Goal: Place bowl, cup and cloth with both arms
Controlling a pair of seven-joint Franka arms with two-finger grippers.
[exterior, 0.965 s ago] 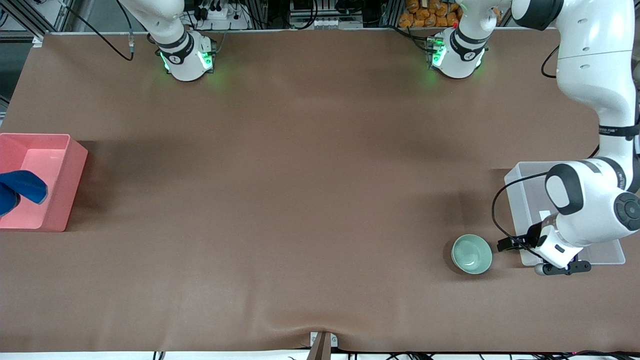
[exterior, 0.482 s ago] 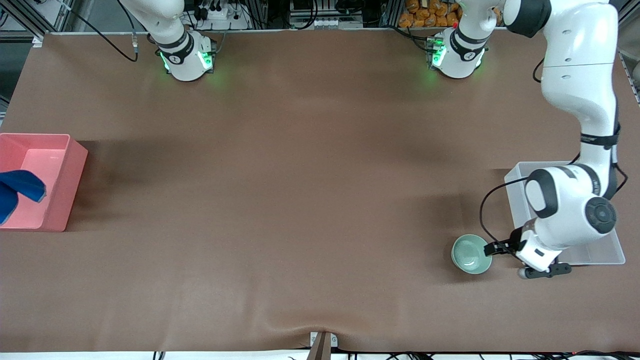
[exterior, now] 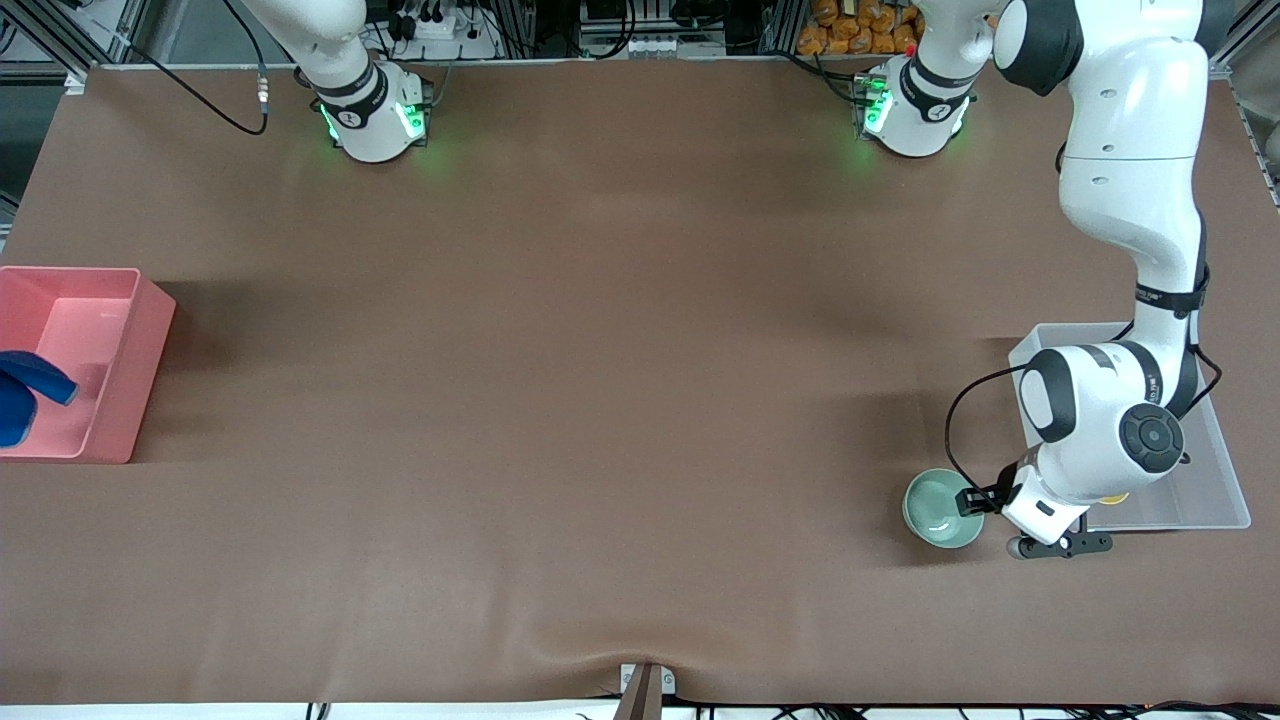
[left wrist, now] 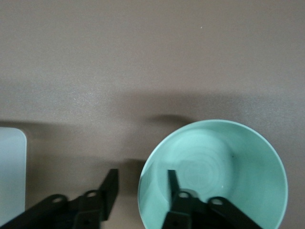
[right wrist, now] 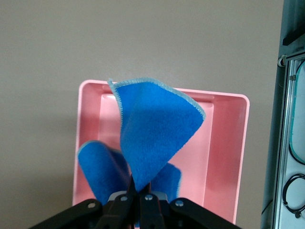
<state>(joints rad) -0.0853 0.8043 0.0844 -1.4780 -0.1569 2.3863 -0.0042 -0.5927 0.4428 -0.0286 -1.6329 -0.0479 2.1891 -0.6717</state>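
Observation:
The pale green bowl [exterior: 942, 508] stands upright on the table beside the clear tray. My left gripper [left wrist: 142, 174] is open and low at the bowl [left wrist: 224, 167]. One finger is inside the bowl and the other outside its rim, on the tray's side. A yellow sliver of the cup [exterior: 1113, 497] shows in the tray under the left arm. My right gripper [right wrist: 143, 191] is shut on the blue cloth [right wrist: 152, 129], which hangs over the pink bin [right wrist: 224, 143]. In the front view only the cloth [exterior: 25, 395] shows, at the picture's edge.
The pink bin [exterior: 130, 350] stands at the right arm's end of the table. The clear tray [exterior: 1215, 470] stands at the left arm's end, and its corner shows in the left wrist view [left wrist: 12, 171]. The left arm's wrist [exterior: 1090, 440] hangs over the tray.
The left arm has swung from over the tray toward the bowl, and its gripper now straddles the rim. The cloth has sunk a little and shifted toward the picture's edge over the bin.

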